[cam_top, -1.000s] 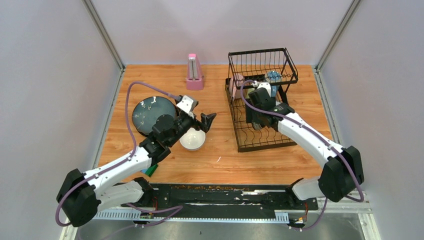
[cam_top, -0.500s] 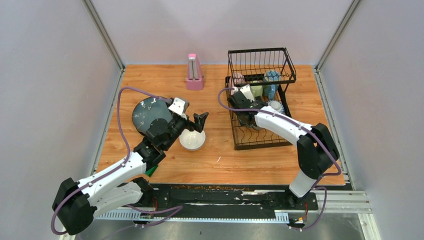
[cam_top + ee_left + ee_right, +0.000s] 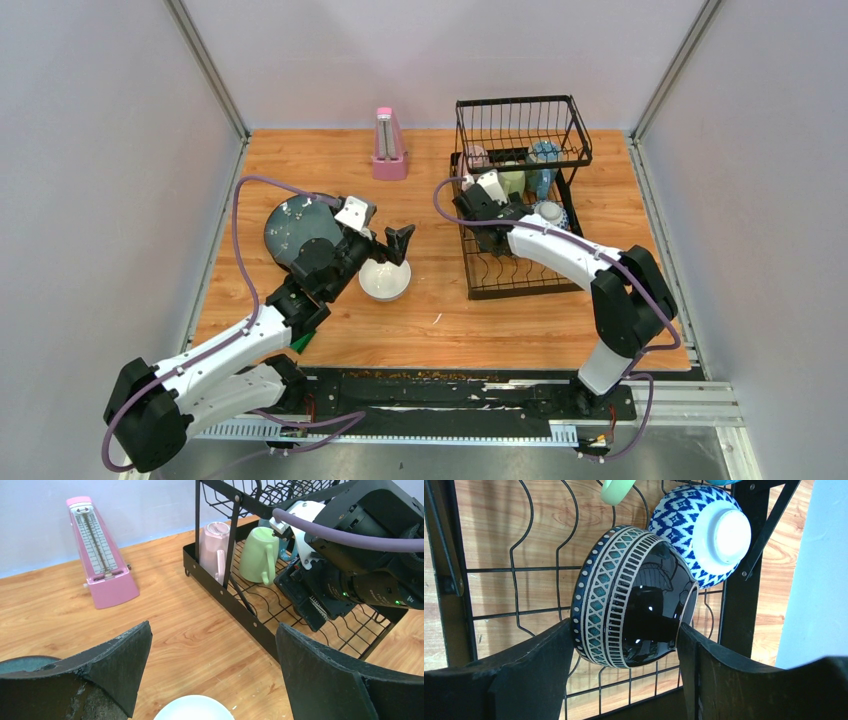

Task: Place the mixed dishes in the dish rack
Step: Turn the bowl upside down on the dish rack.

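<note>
Right pincer [image 3: 626,632] holds the dark bowl [image 3: 644,595].

Bright even light, soft shadows

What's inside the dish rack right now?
Pink mug, pale green mug, blue-patterned bowl, and a dark bowl clamped in the right gripper. That arm covers part of the dish rack floor.
</note>
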{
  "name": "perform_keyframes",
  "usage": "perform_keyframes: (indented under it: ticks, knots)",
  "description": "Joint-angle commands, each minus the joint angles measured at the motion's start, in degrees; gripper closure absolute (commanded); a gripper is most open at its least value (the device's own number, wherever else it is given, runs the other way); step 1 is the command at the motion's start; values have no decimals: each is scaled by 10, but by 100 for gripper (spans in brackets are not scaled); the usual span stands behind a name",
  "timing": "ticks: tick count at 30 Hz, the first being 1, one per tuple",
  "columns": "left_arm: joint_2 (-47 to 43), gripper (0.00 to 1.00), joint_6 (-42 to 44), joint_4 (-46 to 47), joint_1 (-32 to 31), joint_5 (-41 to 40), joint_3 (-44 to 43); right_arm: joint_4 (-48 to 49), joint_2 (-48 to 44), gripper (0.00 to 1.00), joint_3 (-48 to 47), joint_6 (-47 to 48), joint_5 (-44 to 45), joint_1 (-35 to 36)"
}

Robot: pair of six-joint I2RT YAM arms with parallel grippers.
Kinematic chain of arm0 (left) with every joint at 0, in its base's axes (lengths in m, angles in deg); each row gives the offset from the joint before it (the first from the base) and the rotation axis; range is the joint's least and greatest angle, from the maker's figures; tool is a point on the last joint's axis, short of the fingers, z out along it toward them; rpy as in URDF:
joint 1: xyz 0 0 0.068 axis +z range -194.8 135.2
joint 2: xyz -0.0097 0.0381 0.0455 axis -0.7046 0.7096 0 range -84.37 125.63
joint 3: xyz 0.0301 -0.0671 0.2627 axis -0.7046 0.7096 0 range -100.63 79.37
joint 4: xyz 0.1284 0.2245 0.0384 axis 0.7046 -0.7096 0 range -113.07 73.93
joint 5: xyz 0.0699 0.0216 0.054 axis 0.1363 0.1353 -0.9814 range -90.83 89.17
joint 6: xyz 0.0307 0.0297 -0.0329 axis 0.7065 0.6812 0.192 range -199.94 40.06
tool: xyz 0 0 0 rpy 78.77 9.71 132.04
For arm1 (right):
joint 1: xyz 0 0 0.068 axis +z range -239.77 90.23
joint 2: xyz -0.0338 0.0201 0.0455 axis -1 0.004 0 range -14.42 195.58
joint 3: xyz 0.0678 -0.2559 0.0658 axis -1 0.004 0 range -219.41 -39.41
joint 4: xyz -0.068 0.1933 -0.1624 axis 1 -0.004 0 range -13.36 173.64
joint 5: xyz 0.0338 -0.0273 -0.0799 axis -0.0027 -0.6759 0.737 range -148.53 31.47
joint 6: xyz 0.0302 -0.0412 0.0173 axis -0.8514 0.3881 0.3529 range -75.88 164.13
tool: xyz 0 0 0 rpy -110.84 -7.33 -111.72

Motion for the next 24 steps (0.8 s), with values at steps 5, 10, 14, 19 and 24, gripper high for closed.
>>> perform_keyframes:
  ticks: [5, 10, 14, 19, 24]
  knots:
    - [-4, 0, -13, 9, 4, 3, -4, 54, -16, 19, 30, -1, -60, 3]
    - [1, 0, -15, 7, 4, 4, -8, 62, -25, 15, 39, 0, -76, 3]
    - [6, 0, -16, 6, 4, 9, -11, 64, -24, 14, 43, -6, -87, 3]
    - [9, 0, -17, 2, 4, 12, -14, 66, -27, 10, 50, -21, -109, 3]
    - [12, 0, -17, -3, 4, 12, -18, 73, -33, 7, 56, -33, -129, 3]
